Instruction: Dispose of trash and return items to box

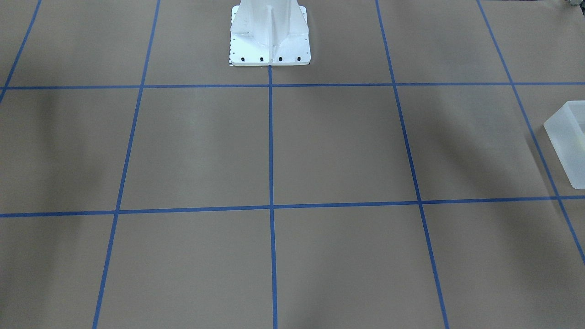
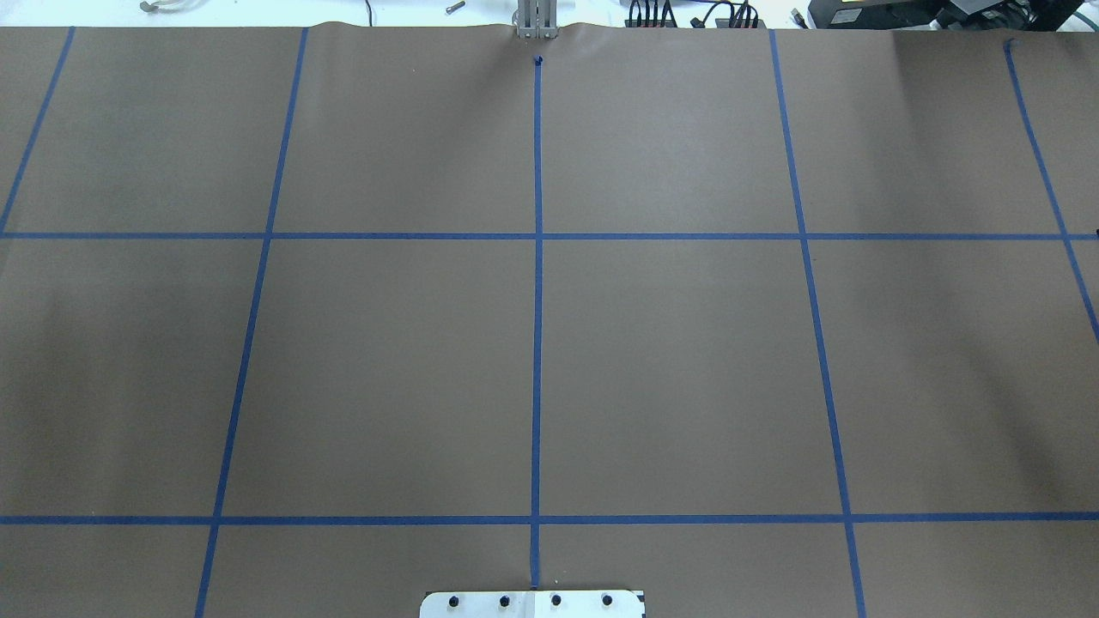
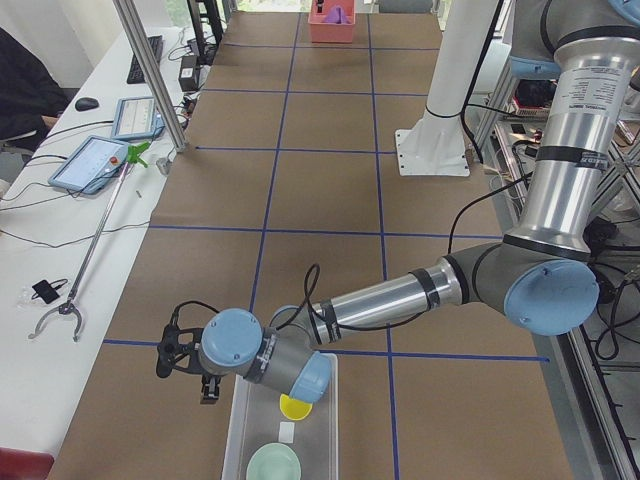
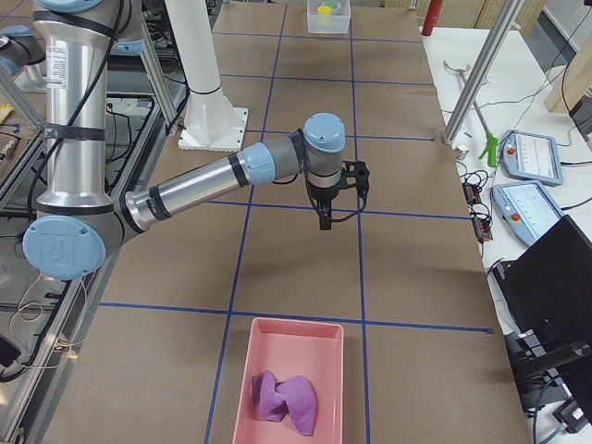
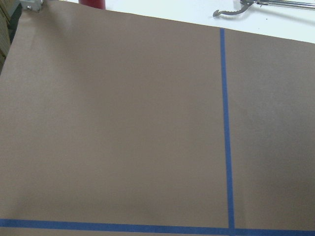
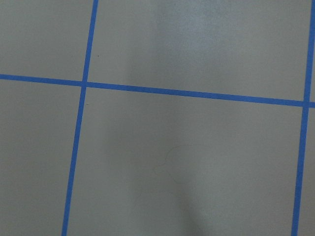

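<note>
Brown paper covers the table (image 2: 670,360), gridded with blue tape (image 2: 537,257).

Left gripper (image 3: 180,350): seen only in the left side view, on the near arm. It hangs over bare paper, just outside the box's far corner. Cannot tell how far the jaws are parted; nothing visible in them. Left wrist camera shows only paper, a tape crossing and the bench edge.

Right gripper (image 4: 328,208): seen only in the right side view, on the near arm. It points down above a tape line toward the table's middle, well apart from both containers. Jaw spacing cannot be told; nothing seen held. Right wrist camera shows only paper and tape.

Box (image 3: 235,430): frosted, at the table's end on the robot's left, one corner showing in the front-facing view (image 1: 569,141). Inside it:
- yellow cup (image 3: 294,406), toward the far end, partly under the left wrist
- mint-green bowl (image 3: 274,465), toward the near end, mouth up
- small white scrap (image 3: 287,432), between the two

Pink tray (image 4: 242,370): at the opposite end of the table, holding a crumpled purple cloth (image 4: 285,400).

White robot base (image 1: 269,41): bolted at the table's edge on the centre tape line.

Side bench: long reacher tool (image 3: 80,270) and two tablets (image 3: 95,160).
</note>
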Motion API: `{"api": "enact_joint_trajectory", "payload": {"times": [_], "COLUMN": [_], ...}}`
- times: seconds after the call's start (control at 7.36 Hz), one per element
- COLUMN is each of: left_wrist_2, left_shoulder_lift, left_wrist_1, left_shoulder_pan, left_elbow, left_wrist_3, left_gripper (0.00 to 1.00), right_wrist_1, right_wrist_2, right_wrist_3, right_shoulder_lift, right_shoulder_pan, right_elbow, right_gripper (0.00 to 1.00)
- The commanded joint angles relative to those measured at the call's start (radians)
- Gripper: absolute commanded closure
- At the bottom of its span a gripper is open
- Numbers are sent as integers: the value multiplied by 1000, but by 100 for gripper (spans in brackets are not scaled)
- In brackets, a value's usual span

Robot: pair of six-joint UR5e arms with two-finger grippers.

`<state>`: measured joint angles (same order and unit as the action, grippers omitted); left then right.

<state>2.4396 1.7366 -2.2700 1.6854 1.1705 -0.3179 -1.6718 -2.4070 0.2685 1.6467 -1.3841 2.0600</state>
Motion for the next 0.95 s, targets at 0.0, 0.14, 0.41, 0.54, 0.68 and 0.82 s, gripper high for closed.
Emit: {"api": "enact_joint_trajectory", "payload": {"times": [0.0, 0.14, 0.41, 0.54, 0.68, 0.82], "left_wrist_2": [-47, -92, -111, -100, -97, -102], "left_shoulder_lift": [-86, -129, -196, -251, -290, -292], "left_wrist_1": [226, 307, 491, 489, 465, 461], "left_shoulder_pan": [-61, -67, -55, -47, -46, -46], "left_elbow": [290, 398, 512, 517, 515, 512], "left_wrist_3": [9, 75, 327, 421, 460, 448], "left_gripper": [1, 1, 1, 1, 1, 1], "right_wrist_1": [-6, -6, 1, 1, 1, 1], "right_wrist_2": [5, 5, 5, 2, 3, -1], "right_wrist_3": [1, 0, -14, -52, -157, -246], "right_shoulder_lift": [7, 15, 18, 18, 16, 9], "right_shoulder_pan": [-10, -21, -71, -114, -153, -194], "right_elbow": [-4, -15, -99, -151, -214, -272], "right_gripper": [0, 0, 0, 0, 0, 0]}}
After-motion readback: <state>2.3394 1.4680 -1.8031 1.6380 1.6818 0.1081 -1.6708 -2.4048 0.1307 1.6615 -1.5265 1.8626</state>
